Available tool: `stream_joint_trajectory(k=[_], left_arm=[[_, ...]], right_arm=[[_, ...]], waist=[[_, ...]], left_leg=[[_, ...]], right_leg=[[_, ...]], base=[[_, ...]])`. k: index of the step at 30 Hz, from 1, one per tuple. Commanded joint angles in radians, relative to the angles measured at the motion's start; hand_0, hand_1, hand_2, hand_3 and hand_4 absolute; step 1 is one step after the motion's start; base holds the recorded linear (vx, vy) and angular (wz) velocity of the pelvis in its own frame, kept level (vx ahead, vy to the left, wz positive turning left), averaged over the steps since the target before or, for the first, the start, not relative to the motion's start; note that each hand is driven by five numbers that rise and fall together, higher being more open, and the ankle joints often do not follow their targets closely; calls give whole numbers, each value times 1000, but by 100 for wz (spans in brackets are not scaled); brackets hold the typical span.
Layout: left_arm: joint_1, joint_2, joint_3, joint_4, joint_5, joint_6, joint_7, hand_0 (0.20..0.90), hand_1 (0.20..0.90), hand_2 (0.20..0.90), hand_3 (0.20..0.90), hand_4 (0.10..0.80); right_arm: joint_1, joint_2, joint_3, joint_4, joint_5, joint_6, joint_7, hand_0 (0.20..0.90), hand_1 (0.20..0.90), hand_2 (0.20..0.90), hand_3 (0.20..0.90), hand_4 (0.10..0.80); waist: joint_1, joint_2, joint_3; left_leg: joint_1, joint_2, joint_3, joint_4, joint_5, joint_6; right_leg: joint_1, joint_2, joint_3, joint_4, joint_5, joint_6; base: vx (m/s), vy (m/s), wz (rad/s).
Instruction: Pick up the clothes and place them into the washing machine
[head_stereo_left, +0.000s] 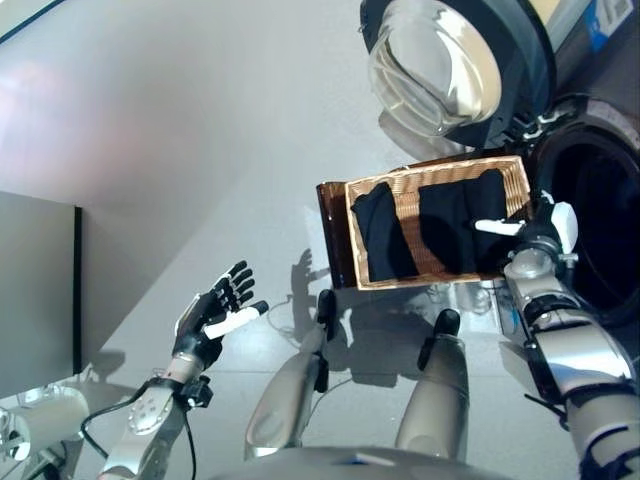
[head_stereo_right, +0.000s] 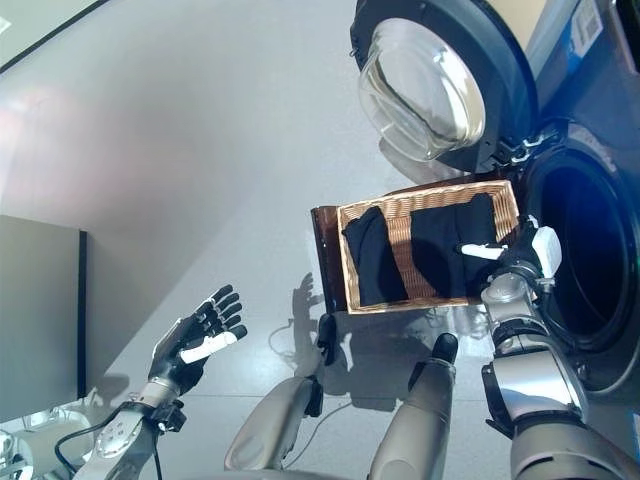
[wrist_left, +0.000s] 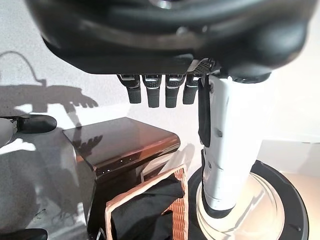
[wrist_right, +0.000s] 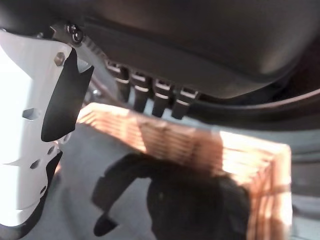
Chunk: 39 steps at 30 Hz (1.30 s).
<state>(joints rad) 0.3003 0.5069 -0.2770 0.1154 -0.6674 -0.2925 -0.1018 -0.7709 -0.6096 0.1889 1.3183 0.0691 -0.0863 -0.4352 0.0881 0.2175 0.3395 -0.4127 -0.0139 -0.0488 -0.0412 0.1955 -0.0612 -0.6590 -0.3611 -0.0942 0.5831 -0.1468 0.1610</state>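
Observation:
A shallow wicker basket (head_stereo_left: 440, 172) rests on a low dark brown box (head_stereo_left: 333, 235) beside the washing machine. Two dark black clothes lie in it, one at its left (head_stereo_left: 385, 235) and one at its right (head_stereo_left: 460, 225). My right hand (head_stereo_left: 538, 240) is open at the basket's right edge, its white-covered thumb reaching over the right cloth. The right wrist view shows the thumb (wrist_right: 30, 125) above the black cloth (wrist_right: 190, 200) and the wicker wall (wrist_right: 175, 140). My left hand (head_stereo_left: 205, 320) is open and empty, low at the left, far from the basket.
The washing machine's dark drum opening (head_stereo_left: 600, 220) is just right of the basket. Its round glass door (head_stereo_left: 450, 70) stands swung open behind the basket. A grey wall panel (head_stereo_left: 40, 290) is at the far left. Light grey floor (head_stereo_left: 200, 150) spreads left of the box.

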Motion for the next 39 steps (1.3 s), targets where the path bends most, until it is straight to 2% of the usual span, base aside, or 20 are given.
stream_joint_trajectory(k=[1,10,22,34,39], left_arm=[[23,74,64,-97,-31,-92,5,900,900,900,900,800],[4,83,51,-98,-27,-94,8,900,900,900,900,800],[31,107,63,-139,-41,-94,5,900,900,900,900,800],[21,105,49,-135,-47,-97,4,900,900,900,900,800],[12,105,38,-135,-40,-95,7,900,900,900,900,800]], right_arm=[[-71,-54,32,-17,30,-42,-40,900,900,900,900,800],[-49,-14,39,-24,26,-42,-40,900,900,900,900,800],[-111,-44,48,52,23,-17,-27,900,900,900,900,800],[-108,-10,49,47,37,-26,-23,900,900,900,900,800],[-107,6,39,61,39,-23,-21,900,900,900,900,800]], waist=[[14,-37,-13],[22,-51,-14],[40,-32,3],[41,-23,9],[39,-23,5]], left_leg=[[37,42,-8,117,-160,-56],[32,41,-18,115,-161,-53],[-12,28,-22,142,-165,-48],[-38,27,-21,158,-164,-48],[-81,17,-28,226,-195,-46]], right_leg=[[5,-28,60,-194,266,62],[0,-32,50,-194,271,65],[-40,-34,64,-155,251,61],[-70,-28,74,-128,240,58],[-99,-31,84,-84,224,56]], base=[[10,-12,10],[2,0,3],[-6,5,2],[1,-1,2],[-13,2,2]])
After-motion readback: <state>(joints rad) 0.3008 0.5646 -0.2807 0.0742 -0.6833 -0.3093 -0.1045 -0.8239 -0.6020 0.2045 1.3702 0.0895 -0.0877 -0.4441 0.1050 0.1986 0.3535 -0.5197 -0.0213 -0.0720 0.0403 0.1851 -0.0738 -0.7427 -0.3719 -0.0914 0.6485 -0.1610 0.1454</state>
